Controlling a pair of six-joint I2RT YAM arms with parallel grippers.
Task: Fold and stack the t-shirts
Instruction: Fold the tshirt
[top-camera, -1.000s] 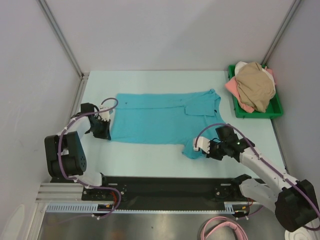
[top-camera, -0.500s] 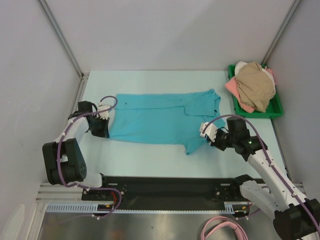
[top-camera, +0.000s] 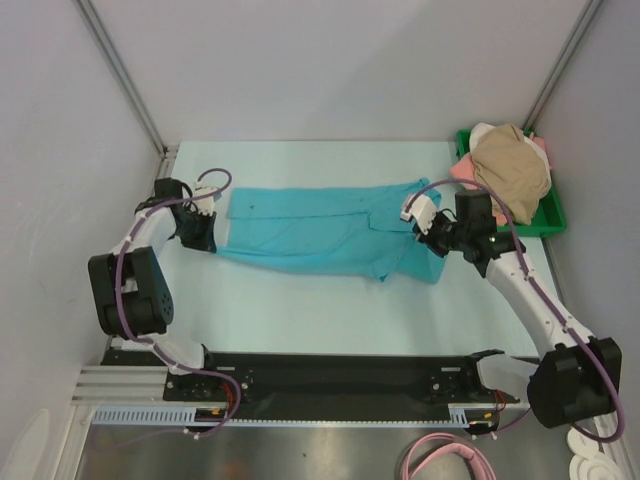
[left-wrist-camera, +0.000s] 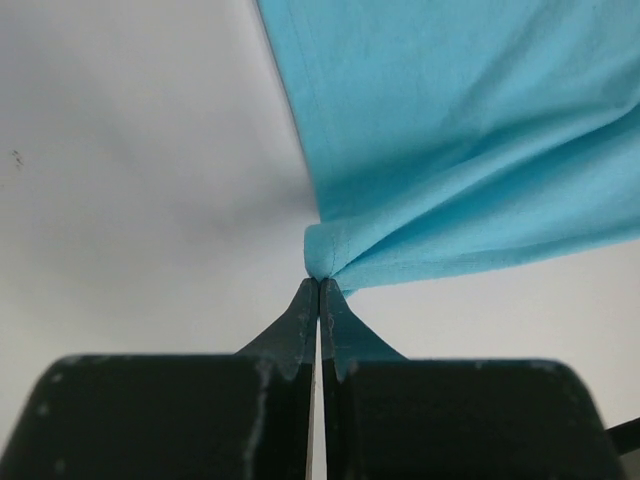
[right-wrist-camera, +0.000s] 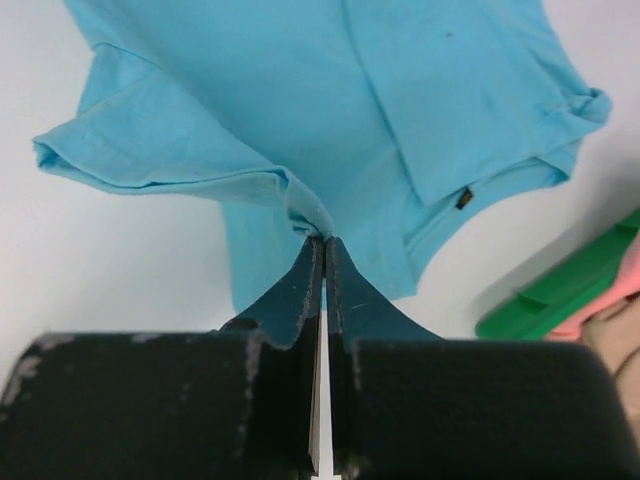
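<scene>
On the pale table (top-camera: 300, 320) the teal t-shirt (top-camera: 320, 235) is spread lengthwise, hem end to the L, collar end to the R. Its near edge is partly doubled over and rumpled. The L gripper (top-camera: 210, 232) is found at the hem end. In the L wrist view its 2 tips are pressed together, w/ a bunched corner of the teal cloth nipped between them. The R gripper (top-camera: 428, 225) is placed at the collar end, by a sleeve. Its jaws are likewise clamped tight on a fold of the shirt, and in the R wrist view the fabric is drawn up into a ridge at the tips. A green tray (top-camera: 552, 222) is set at the far R corner, near the R gripper and well apart from the L one. 3 more shirts are heaped in it: a tan shirt (top-camera: 512, 172) on top, a pink shirt (top-camera: 462, 172) at the L side, a white shirt (top-camera: 482, 130) at the back.
</scene>
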